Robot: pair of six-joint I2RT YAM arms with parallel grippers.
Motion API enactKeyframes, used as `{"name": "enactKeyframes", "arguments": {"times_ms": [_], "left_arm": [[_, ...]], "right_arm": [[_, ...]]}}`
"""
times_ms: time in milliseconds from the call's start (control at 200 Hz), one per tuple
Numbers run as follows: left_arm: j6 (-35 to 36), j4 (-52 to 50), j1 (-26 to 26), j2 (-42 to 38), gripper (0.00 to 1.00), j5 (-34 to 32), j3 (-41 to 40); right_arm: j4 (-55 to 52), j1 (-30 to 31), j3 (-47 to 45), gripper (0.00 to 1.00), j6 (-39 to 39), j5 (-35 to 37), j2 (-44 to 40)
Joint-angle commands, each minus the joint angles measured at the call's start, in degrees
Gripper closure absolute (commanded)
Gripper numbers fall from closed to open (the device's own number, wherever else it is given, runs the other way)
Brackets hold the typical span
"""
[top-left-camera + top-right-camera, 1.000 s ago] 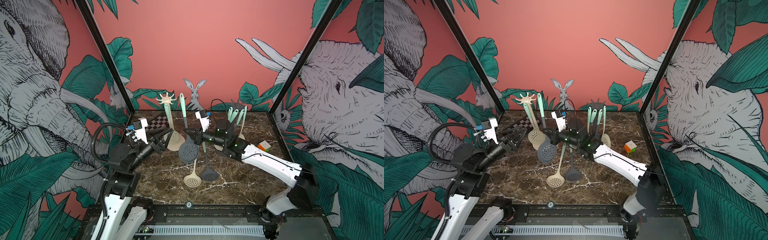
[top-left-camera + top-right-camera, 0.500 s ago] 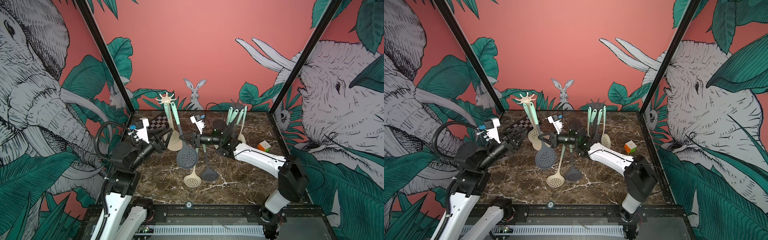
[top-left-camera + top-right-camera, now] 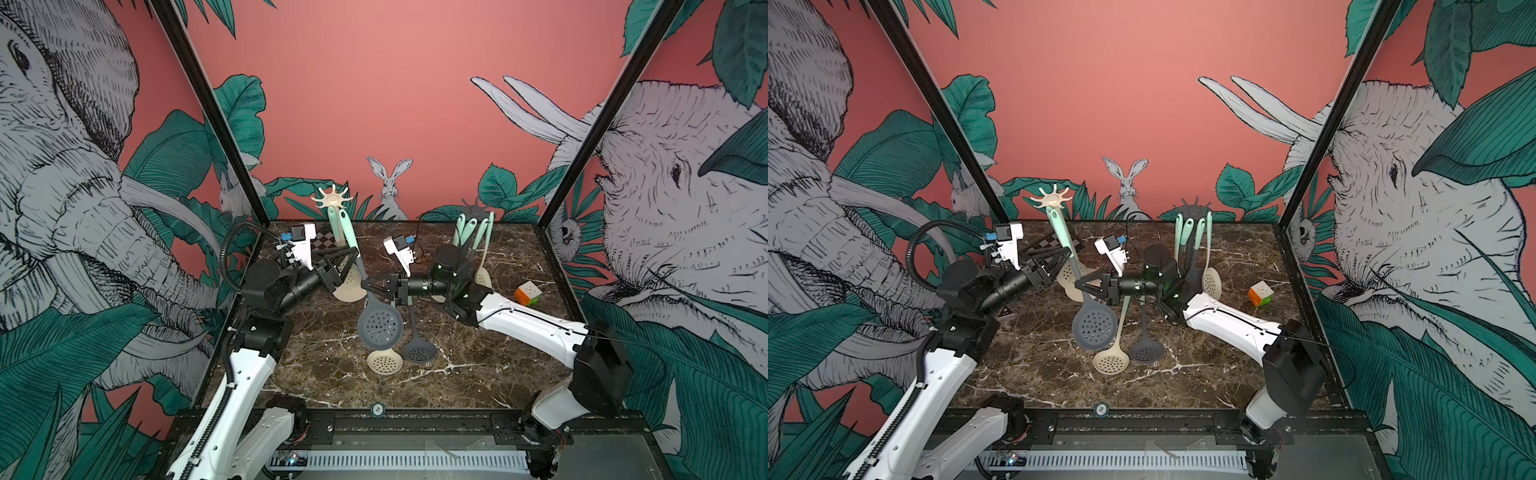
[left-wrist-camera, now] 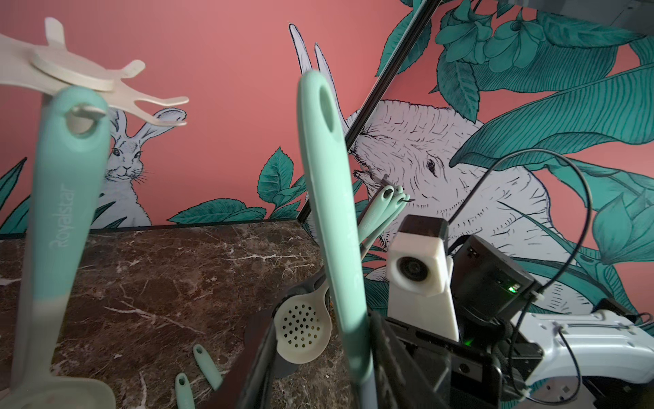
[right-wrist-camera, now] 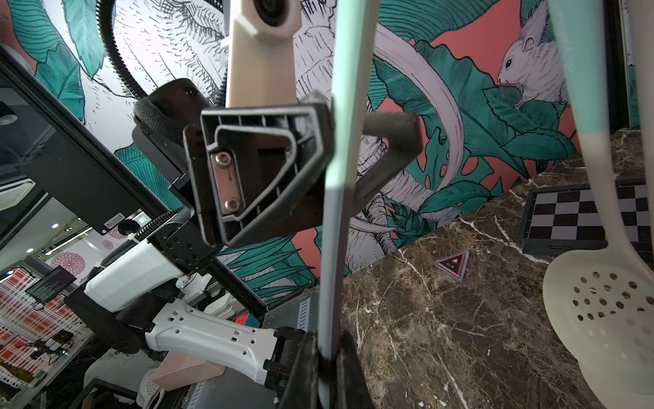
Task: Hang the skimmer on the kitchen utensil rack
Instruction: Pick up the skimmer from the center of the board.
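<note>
Clamping the grey skimmer (image 3: 380, 328) at mid-shaft, the right gripper (image 3: 368, 286) has its jaws pinched narrow on it. Skimmer head hangs above the middle of the surface (image 3: 478, 374). Mint handle (image 4: 329, 212) tilts up toward the beige rack (image 3: 332, 200) at the back edge; hanging hole near the prongs, not hooked. Left gripper (image 3: 352, 259) straddles the handle, jaws partly apart, with a gap showing on one side.
</note>
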Motion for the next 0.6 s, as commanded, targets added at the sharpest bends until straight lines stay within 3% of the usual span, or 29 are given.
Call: {"name": "enactKeyframes", "arguments": {"times_ms": [0, 280, 485, 595], "left_arm": [[-2.99, 6.3, -0.21, 0.0, 0.59, 2.66, -0.23], [-5.45, 9.67, -0.2, 0.44, 0.79, 4.39, -0.78], [-4.83, 7.22, -0.22, 0.03, 0.99, 4.02, -0.13], [-2.3, 0.96, -0.19, -1.1, 1.0, 0.69, 1.53]], "right_arm": [[1.4, 0.75, 1.19, 1.0, -1.86, -1.79, -1.03], [-0.58, 1.06, 2.32, 1.0, -2.15, -1.38, -0.4], [-10.04, 1.05, 4.02, 1.0, -6.27, 3.64, -1.79], [-16.42, 1.18, 4.79, 0.72, -9.03, 9.63, -3.88]]}}
